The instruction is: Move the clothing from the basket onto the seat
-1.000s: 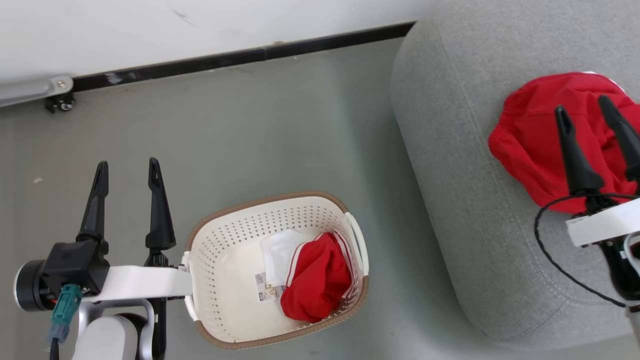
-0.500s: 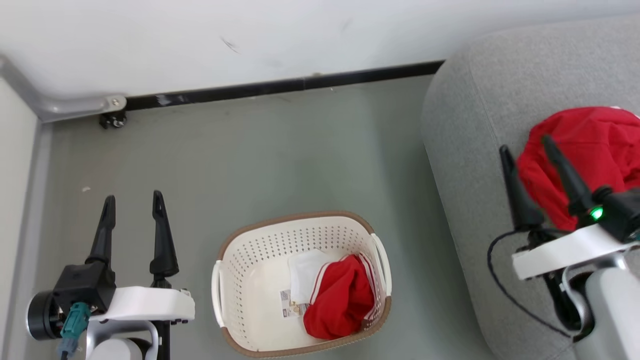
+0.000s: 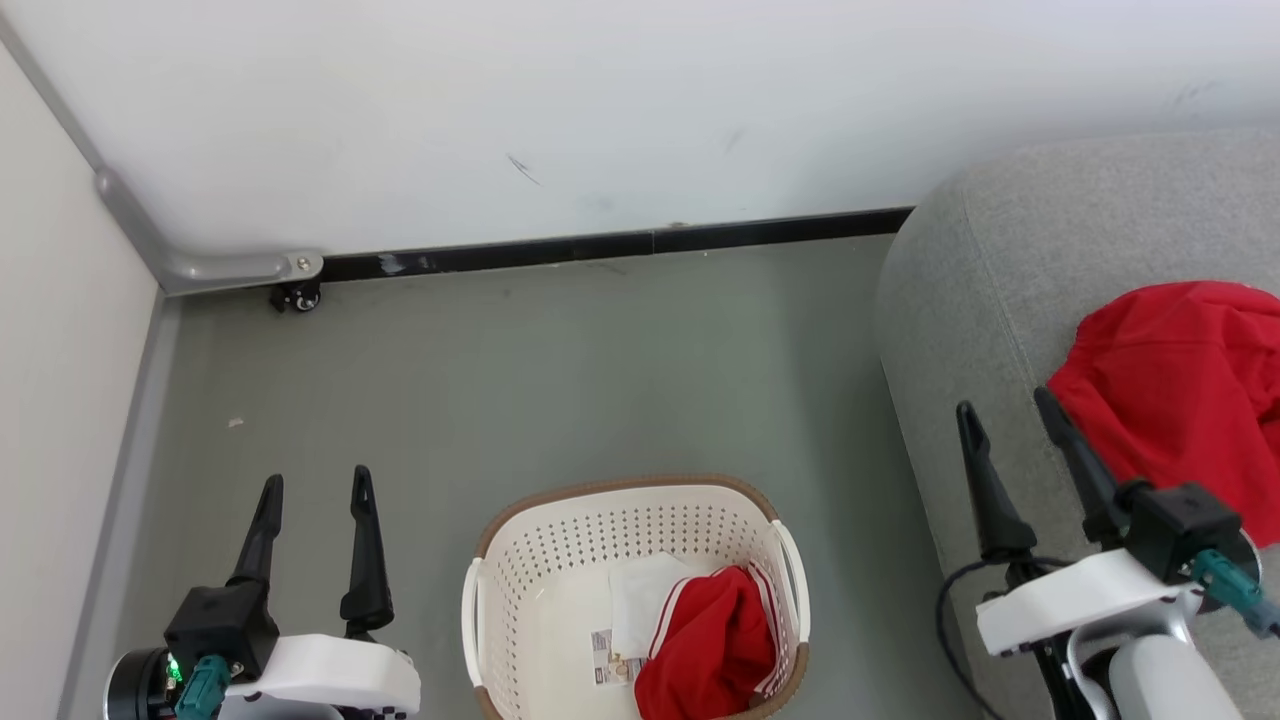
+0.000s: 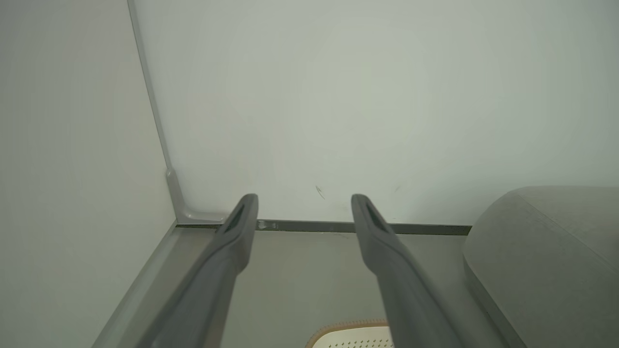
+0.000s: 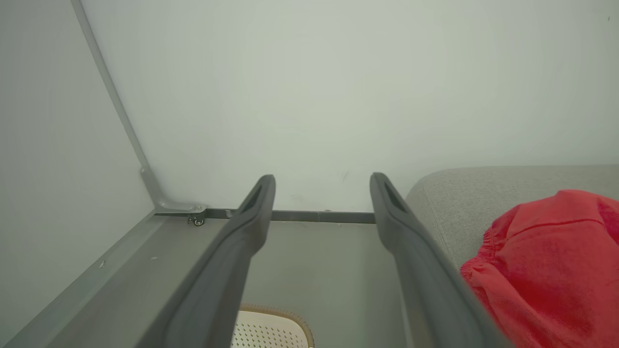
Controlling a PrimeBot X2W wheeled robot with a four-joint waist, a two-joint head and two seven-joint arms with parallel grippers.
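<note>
The cream basket (image 3: 520, 600) stands on the floor at the bottom middle of the head view, and its rim (image 4: 348, 333) (image 5: 271, 321) peeks into both wrist views. Inside it, on the right, lies red clothing (image 3: 705, 650) with white stripes beside a white piece (image 3: 640, 600). More red clothing (image 3: 1180, 400) (image 5: 546, 270) rests on the grey seat (image 3: 960, 300) (image 4: 546, 261) (image 5: 449, 203). My left gripper (image 3: 315, 483) (image 4: 304, 203) is open and empty, left of the basket. My right gripper (image 3: 1003, 407) (image 5: 321, 186) is open and empty, at the seat's near edge, left of the clothing there.
A white wall with a dark baseboard (image 3: 620, 243) runs behind the floor. A side wall (image 3: 60, 400) stands at the left, with a metal corner trim and a small caster (image 3: 295, 297). Bare grey floor (image 3: 560, 380) lies between wall and basket.
The camera has swung, shifting the whole picture down and right. My right gripper has drawn back off the red clothing on the seat to the cushion's edge. Both grippers stay open.
</note>
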